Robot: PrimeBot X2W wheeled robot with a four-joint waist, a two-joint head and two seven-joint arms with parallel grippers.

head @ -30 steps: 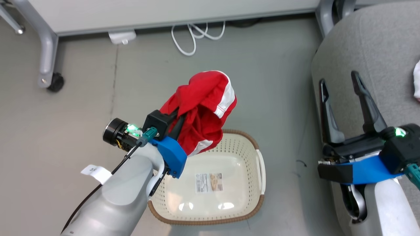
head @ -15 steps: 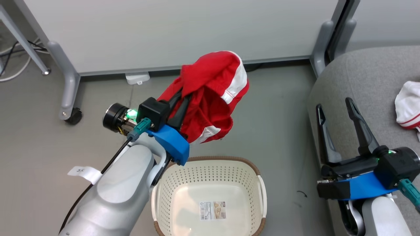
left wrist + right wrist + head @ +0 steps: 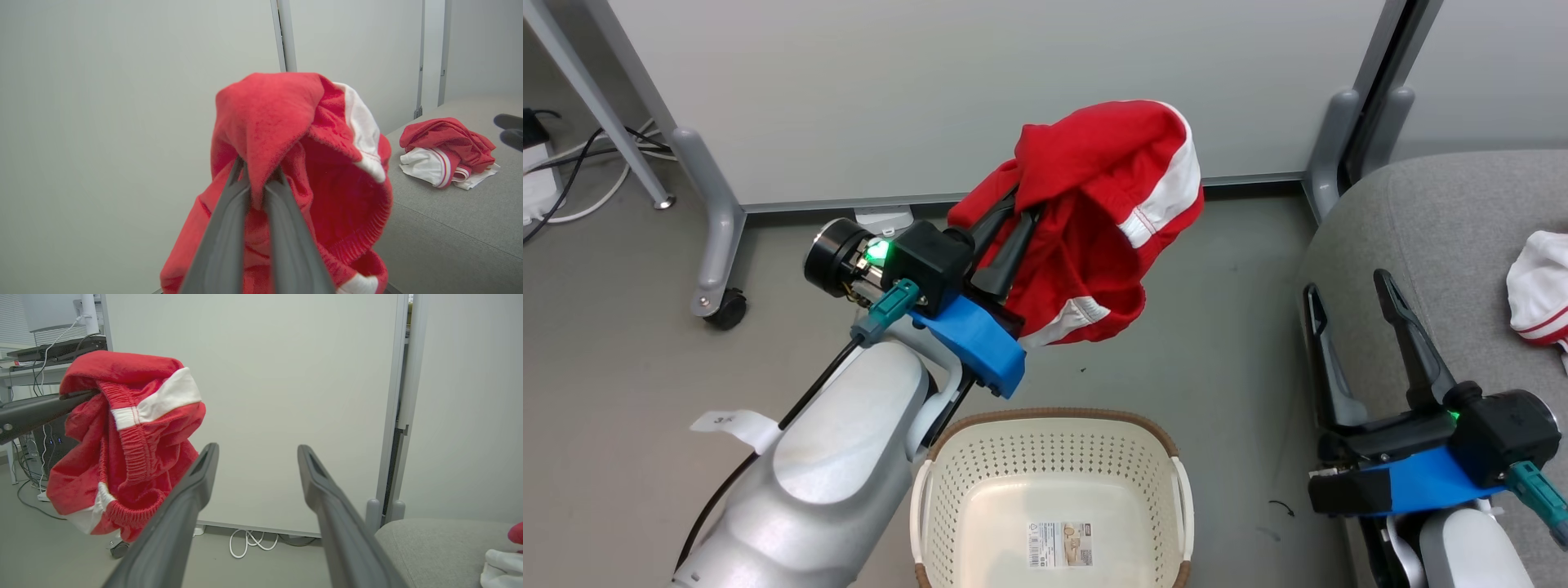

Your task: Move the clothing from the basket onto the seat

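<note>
A red garment (image 3: 1103,204) with white stripes hangs bunched in the air, beyond the basket's far rim and left of the seat. My left gripper (image 3: 1013,214) is shut on it, and the cloth drapes over the fingertips. The left wrist view shows both fingers (image 3: 229,212) pinching a fold of the garment (image 3: 327,192). The basket (image 3: 1054,415) stands on the floor below, holding nothing but a label sticker. The grey seat (image 3: 1421,220) is at the right. My right gripper (image 3: 1346,283) hovers open over its near edge, with nothing between its fingers (image 3: 184,506).
More red and white clothing (image 3: 447,151) lies on the seat cushion (image 3: 449,228), at the right edge (image 3: 1539,286) of the head view. A white partition (image 3: 972,90) with grey legs and a caster (image 3: 727,310) stands behind. Cables (image 3: 572,180) trail on the floor at far left.
The head view has tilted up, so the basket sits lower in it. My left gripper has carried the garment up and to the right, away from the basket. The right gripper stays open.
</note>
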